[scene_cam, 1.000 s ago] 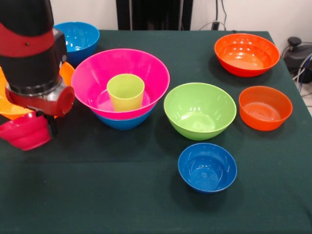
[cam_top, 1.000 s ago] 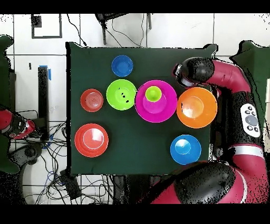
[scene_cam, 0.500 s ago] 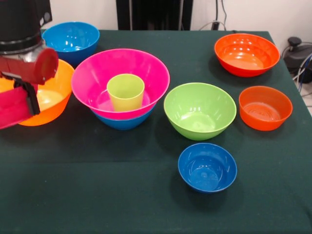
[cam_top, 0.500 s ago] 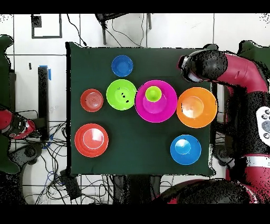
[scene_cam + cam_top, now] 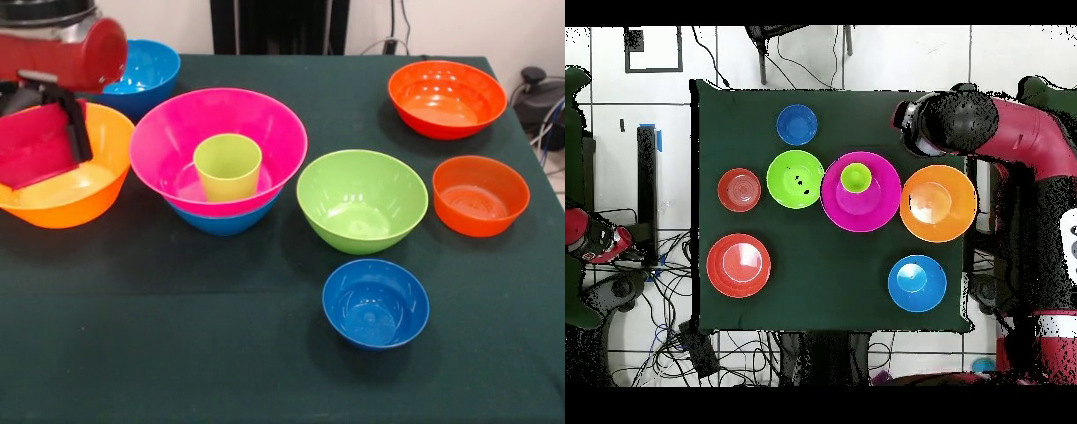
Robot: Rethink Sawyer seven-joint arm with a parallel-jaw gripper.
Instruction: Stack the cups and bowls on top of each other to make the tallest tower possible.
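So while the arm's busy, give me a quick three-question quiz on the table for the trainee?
1. True or false: the lime cup stands upright inside the pink bowl.
2. What colour is the bowl under the pink bowl?
3. The gripper has its jaws shut on: A) the crimson bowl; B) the cup; C) nothing.
Key: 1 true; 2 blue; 3 A.

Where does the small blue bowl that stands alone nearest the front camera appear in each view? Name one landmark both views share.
Front view: small blue bowl, lower centre-right.
Overhead view: same bowl, upper centre-left.
Shared landmark: the green bowl right beside it.
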